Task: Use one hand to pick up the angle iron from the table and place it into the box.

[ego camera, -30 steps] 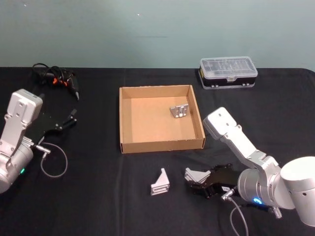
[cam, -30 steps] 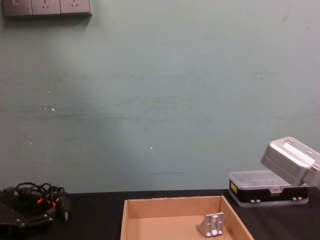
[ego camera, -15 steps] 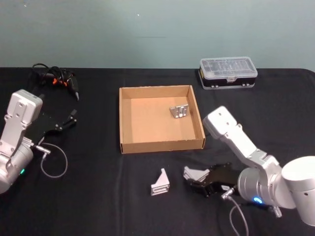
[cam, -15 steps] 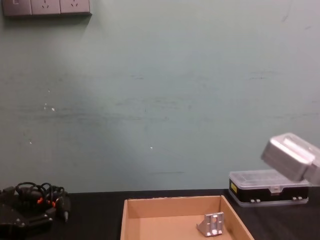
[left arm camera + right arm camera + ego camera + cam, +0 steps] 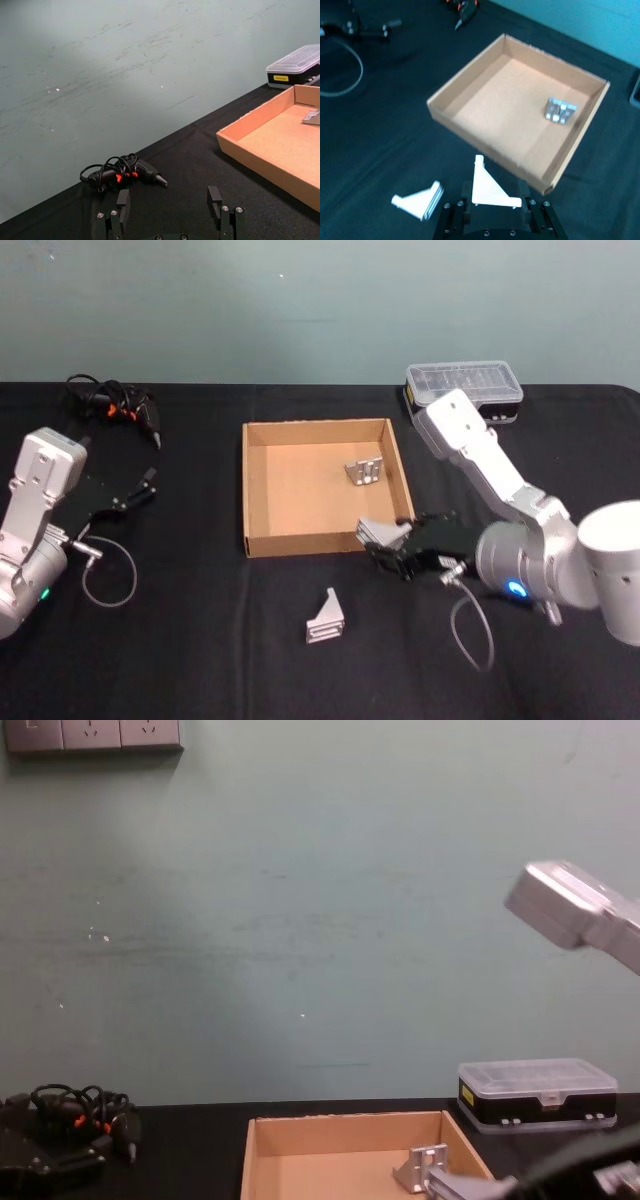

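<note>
My right gripper [image 5: 392, 541] is shut on a silver angle iron [image 5: 380, 533], held above the table [image 5: 200, 640] at the near right corner of the tan box [image 5: 300, 490]. The right wrist view has this piece [image 5: 490, 187] upright between the fingers, just short of the box's near wall [image 5: 485, 147]. A second angle iron [image 5: 325, 617] lies on the table in front of the box, and a third [image 5: 364, 471] rests inside it at the far right. My left gripper [image 5: 168, 200] is parked open at the left.
A clear-lidded plastic case [image 5: 465, 387] stands behind the box at the right. A black tool with a coiled cord [image 5: 115, 402] lies at the far left. A loose cable loop [image 5: 108, 575] hangs by my left arm.
My right gripper has lifted the angle iron off the table and carried it away from me to the box's near right corner. The right elbow has risen. The left arm stayed put.
</note>
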`<state>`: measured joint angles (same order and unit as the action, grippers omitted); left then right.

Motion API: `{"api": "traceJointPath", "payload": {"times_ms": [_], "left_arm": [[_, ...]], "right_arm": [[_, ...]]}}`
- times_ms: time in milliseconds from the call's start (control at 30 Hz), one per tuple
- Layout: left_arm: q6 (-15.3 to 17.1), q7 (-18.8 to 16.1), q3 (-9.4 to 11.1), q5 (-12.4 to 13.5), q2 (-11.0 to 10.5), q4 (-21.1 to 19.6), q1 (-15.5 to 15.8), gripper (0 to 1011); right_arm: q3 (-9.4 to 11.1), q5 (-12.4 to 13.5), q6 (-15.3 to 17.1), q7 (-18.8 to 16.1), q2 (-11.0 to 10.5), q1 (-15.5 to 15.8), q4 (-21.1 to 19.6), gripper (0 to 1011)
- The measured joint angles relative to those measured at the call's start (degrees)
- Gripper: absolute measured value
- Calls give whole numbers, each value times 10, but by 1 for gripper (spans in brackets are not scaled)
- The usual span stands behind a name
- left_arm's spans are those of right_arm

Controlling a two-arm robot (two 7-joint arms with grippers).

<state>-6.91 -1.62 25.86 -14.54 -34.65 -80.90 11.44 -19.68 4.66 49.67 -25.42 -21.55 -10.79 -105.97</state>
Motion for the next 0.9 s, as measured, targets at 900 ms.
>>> {"api": "traceJointPath", "payload": {"times_ms": [900], "left_arm": [[0,0,0,0,0,0,0,1011]], "right_arm": [[-87,-33,-60,-29,103,-226,307,544]]}}
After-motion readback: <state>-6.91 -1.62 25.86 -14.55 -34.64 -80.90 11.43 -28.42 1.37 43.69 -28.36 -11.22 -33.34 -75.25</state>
